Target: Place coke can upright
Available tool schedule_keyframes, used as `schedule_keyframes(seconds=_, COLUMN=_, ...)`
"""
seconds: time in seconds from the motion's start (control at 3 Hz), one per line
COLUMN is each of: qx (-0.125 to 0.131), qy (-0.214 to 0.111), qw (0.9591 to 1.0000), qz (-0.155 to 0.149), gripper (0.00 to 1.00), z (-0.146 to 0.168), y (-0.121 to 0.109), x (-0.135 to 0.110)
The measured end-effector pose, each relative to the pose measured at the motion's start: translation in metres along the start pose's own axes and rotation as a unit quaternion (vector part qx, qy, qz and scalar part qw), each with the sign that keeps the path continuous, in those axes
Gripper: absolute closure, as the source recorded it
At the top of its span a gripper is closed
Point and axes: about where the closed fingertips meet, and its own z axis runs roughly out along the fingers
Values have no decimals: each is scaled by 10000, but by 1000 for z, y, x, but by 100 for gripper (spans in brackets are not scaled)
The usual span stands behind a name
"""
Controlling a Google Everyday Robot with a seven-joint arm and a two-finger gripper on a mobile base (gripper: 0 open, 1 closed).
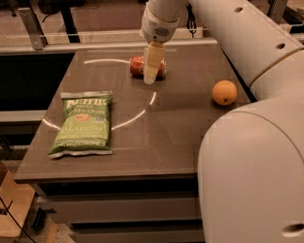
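Toward the far side of the table [182, 137], the coke can [136, 67] is lying on its side; the gripper [150, 78] is hanging over it, clasp state impossible to tell. Centring across the can's middle is looking wisest before tipping it up

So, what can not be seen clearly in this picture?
1. Camera view: the gripper, low over the far side of the table, hides the middle of the coke can; contact between them is unclear.
2. Camera view: the robot's arm covers the near right corner of the table.
3. Camera view: the small print on the chips bag is too small to read.
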Motion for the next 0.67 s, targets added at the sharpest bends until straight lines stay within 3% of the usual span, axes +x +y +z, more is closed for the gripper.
schedule_keyframes(seconds=0.33, qx=250, qy=364, qw=9989, qz=133, gripper=0, z=24, y=-22, x=7)
schedule_keyframes(seconds=0.67, qx=249, qy=363, qw=9989, qz=132, gripper=0, z=24, y=-22, x=7)
